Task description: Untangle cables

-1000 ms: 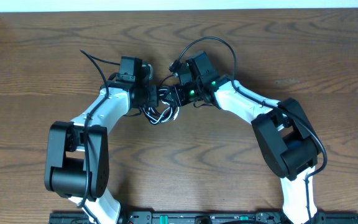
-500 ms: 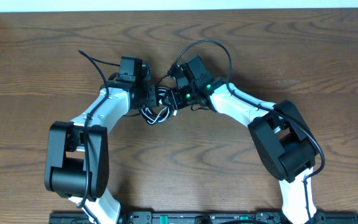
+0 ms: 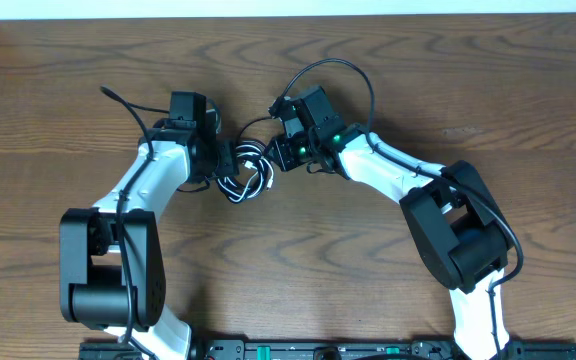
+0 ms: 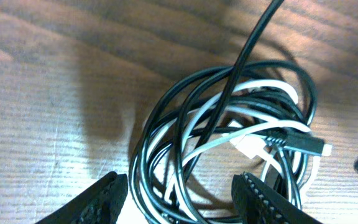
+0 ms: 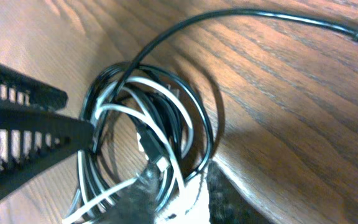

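The cables (image 3: 247, 178), one black and one white, lie coiled together in a tangle on the wooden table (image 3: 418, 60) between my two grippers. My left gripper (image 3: 225, 166) stands open at the bundle's left side. In the left wrist view the bundle (image 4: 229, 140) fills the centre, and black and white loops run down between the spread fingers (image 4: 101, 202). My right gripper (image 3: 274, 157) is at the bundle's right edge. Its fingers (image 5: 229, 199) stand close together, with white and black strands (image 5: 166, 155) loose between them. One black strand (image 5: 260, 15) leads off to the upper right.
The left gripper's ribbed finger (image 5: 17, 124) juts into the right wrist view, close to the coil. Thick black robot wires (image 3: 333, 65) (image 3: 128, 105) arc above the right arm and off the left arm. The table's far edge (image 3: 288, 14) runs along the top.
The left arm has swung left and its gripper has opened, still at the bundle's left side. The right gripper shifted slightly left and has narrowed around strands. The coil slid a little left.
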Tool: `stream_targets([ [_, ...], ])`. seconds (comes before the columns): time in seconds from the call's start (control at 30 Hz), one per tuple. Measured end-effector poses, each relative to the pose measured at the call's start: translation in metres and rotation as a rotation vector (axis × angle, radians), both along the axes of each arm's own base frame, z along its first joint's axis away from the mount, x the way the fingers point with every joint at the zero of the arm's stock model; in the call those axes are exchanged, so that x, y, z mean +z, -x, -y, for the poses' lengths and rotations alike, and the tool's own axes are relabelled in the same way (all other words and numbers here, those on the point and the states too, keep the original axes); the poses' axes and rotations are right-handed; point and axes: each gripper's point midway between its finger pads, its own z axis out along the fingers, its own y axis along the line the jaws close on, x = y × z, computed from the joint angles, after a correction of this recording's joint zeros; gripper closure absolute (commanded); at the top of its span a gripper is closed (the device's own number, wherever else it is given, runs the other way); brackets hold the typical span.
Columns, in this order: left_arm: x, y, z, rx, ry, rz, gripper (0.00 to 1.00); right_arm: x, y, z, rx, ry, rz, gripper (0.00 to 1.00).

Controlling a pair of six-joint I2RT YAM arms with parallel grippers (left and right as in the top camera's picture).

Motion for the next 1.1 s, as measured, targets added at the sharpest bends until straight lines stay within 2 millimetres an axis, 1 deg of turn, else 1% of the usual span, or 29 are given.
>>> stream_targets([
  [0.07, -0.001, 0.002, -0.002, 0.005, 0.004, -0.009, 0.50, -0.001, 0.001, 0.001, 0.002, 0.007, -0.003, 0.71],
  [0.1, -0.001, 0.002, -0.003, 0.015, 0.005, -0.014, 0.55, -0.002, 0.002, 0.001, 0.003, 0.011, -0.006, 0.75],
  [0.13, -0.001, 0.003, -0.004, 0.015, 0.004, -0.016, 0.60, -0.002, 0.003, 0.001, 0.004, 0.012, -0.008, 0.81],
  [0.17, -0.001, 0.004, -0.007, 0.017, -0.001, -0.021, 0.63, -0.003, 0.003, 0.001, 0.005, 0.014, -0.010, 0.87],
  [0.2, -0.002, 0.006, -0.010, 0.028, -0.005, -0.029, 0.66, -0.003, 0.004, 0.000, 0.006, 0.014, -0.010, 0.92],
  [0.3, -0.004, 0.007, -0.020, 0.068, -0.030, -0.043, 0.67, -0.003, 0.008, -0.004, 0.016, 0.017, -0.007, 0.98],
  [0.43, -0.004, 0.007, -0.026, 0.086, -0.047, -0.045, 0.67, -0.005, 0.015, -0.009, 0.028, 0.034, -0.003, 0.99],
  [0.57, -0.004, 0.007, -0.026, 0.113, -0.044, -0.049, 0.66, -0.008, 0.015, -0.011, 0.015, 0.067, 0.019, 0.98],
  [0.73, -0.005, 0.006, -0.027, 0.132, -0.043, -0.048, 0.67, -0.007, 0.007, -0.012, -0.021, 0.104, 0.081, 0.99],
  [0.97, -0.011, 0.008, -0.028, 0.152, -0.043, -0.068, 0.66, 0.004, -0.010, -0.016, -0.056, 0.082, 0.167, 0.98],
  [1.1, -0.014, 0.008, -0.028, 0.162, -0.044, -0.075, 0.67, 0.007, -0.014, -0.017, -0.061, 0.074, 0.184, 0.97],
])
